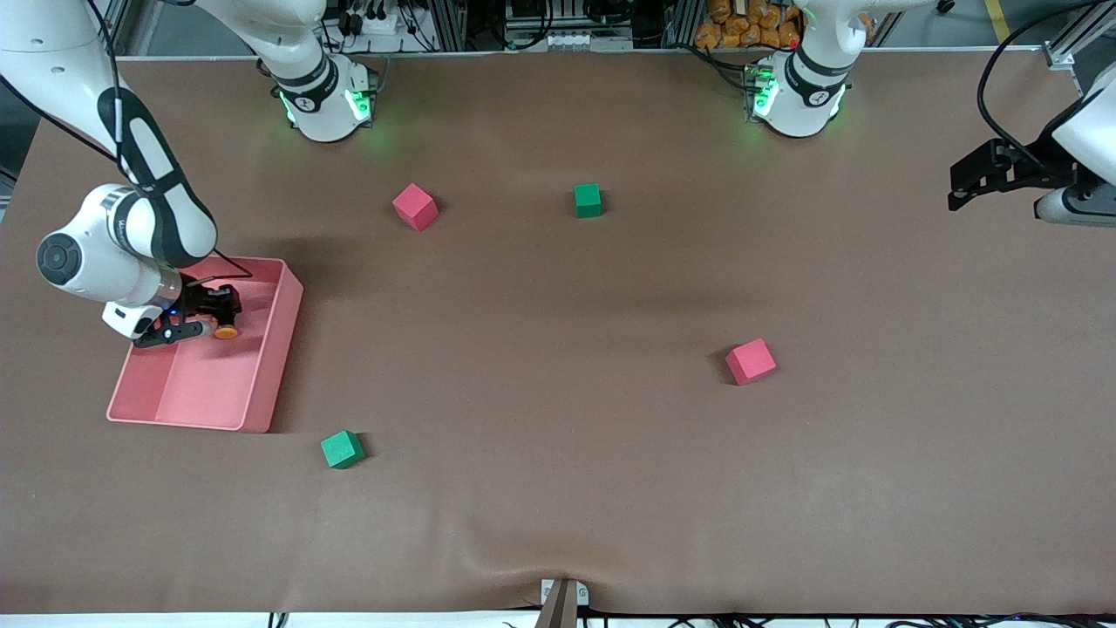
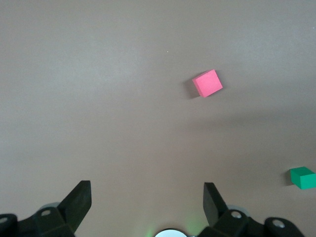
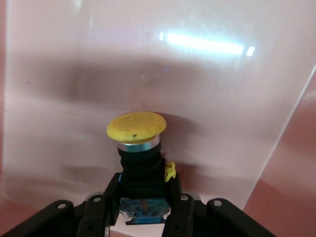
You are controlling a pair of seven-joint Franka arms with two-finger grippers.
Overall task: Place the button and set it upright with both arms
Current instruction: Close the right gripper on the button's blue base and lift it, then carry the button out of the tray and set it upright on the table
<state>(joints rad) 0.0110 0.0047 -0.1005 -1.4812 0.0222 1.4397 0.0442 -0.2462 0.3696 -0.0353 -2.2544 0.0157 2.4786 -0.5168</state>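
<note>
Gripping the button (image 3: 140,158) by its black body inside the pink bin (image 1: 270,366), the right gripper (image 1: 205,318) is clamped on it; placing and uprighting are judged outstanding. The left gripper (image 2: 147,200) waits, spread and empty, over bare table.

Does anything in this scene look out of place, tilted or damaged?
Nothing looks damaged or spilled. The button is held sideways in the shut right end effector over the pink tray, so it is not upright yet. The left end effector waits open above bare table. The red cubes and green cubes lie scattered, apart from each other.
</note>
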